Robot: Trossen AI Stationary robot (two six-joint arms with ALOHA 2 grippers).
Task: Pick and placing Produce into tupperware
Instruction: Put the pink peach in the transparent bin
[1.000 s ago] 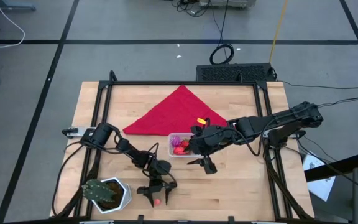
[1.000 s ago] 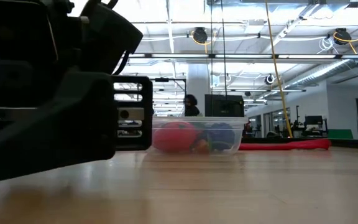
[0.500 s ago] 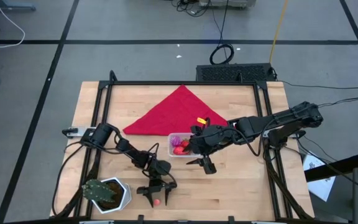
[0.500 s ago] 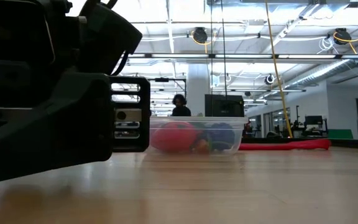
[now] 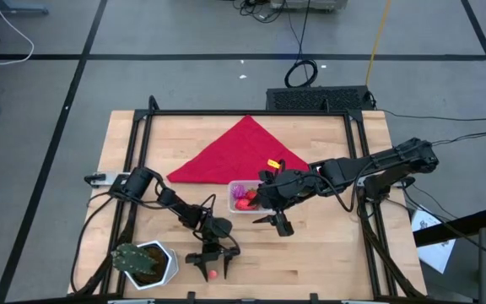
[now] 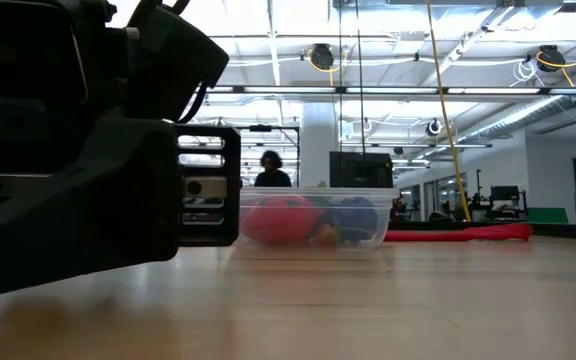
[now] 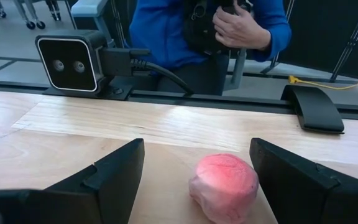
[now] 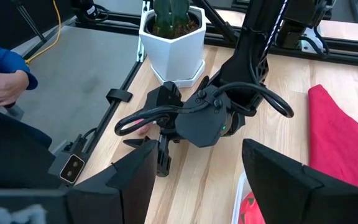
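Your left gripper point(image 5: 213, 267) sits low at the near edge of the worktop point(image 5: 327, 245), beside the white hexagonal pot point(image 5: 160, 263) with its green plant point(image 5: 133, 260). Its fingers point(image 7: 104, 177) are spread wide, one on each side of a pink-red toy fruit point(image 7: 223, 186) that rests on the wood between them; neither finger touches it. From above, the same fruit shows as a small red dot at the fingertips.

Your right gripper point(image 5: 282, 225) hangs just beside the tub point(image 5: 241, 197), on its near right side. Its fingers point(image 8: 129, 177) are released, with nothing between them.

The tub stands near the middle of the worktop, touching the near edge of the red cloth point(image 5: 236, 152). In it you can see red fruits point(image 6: 280, 219) and a purple bunch point(image 5: 238, 188).

Past the worktop's edge a person in a blue top point(image 7: 166, 31) sits, one hand point(image 7: 238, 25) on a dark object. No readable labels or writing show anywhere.
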